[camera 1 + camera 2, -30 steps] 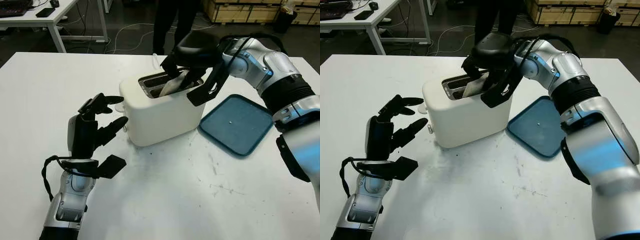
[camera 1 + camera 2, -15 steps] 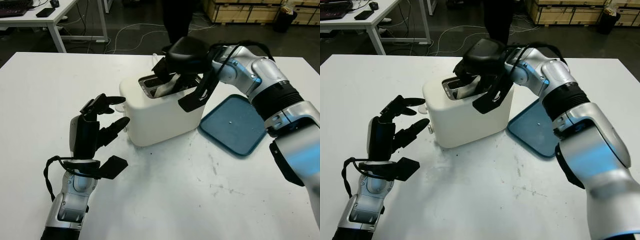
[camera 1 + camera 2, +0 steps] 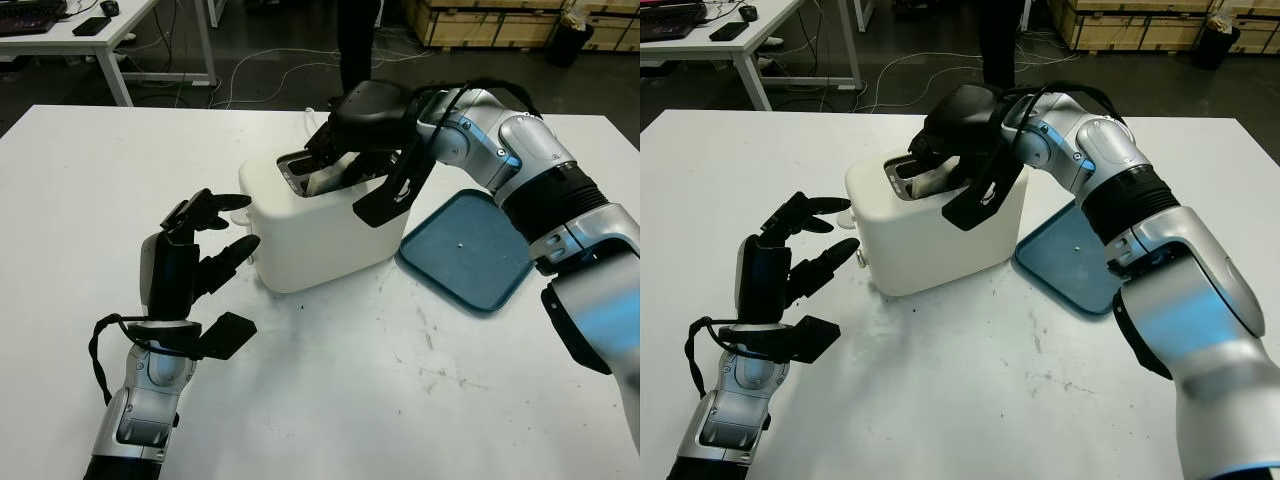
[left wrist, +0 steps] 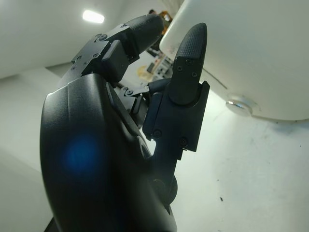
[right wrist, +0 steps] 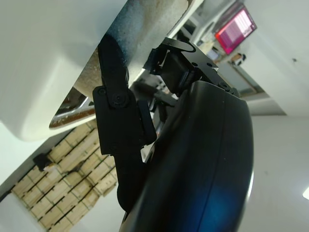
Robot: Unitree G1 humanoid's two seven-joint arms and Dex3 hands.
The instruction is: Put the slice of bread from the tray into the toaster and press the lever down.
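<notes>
**Bread sinking into the slot, lever not yet pressed**

Nearest me, my left hand hovers above the white table, just beside the toaster's near end. It holds nothing, and it has not shifted over the last second. The lever knob juts from that end of the toaster, close to my fingertips but apart from them.

Past it stands the toaster, and here is the change. A second ago my right hand held the slice of bread tilted above the slot with much of it showing; now the hand has moved lower and further over the toaster top, and only a pale sliver shows inside the opening. I judge the slice is mostly in, so the lever press comes next and my left hand is well placed for it.

My right fingers curl down over the slot, but I cannot tell whether they grip the bread or have let it go; my hand's shell covers the contact. I also cannot tell how deep the slice sits.

Beyond, the blue tray lies bare. Farther back, a person's legs stand past the table edge.
</notes>
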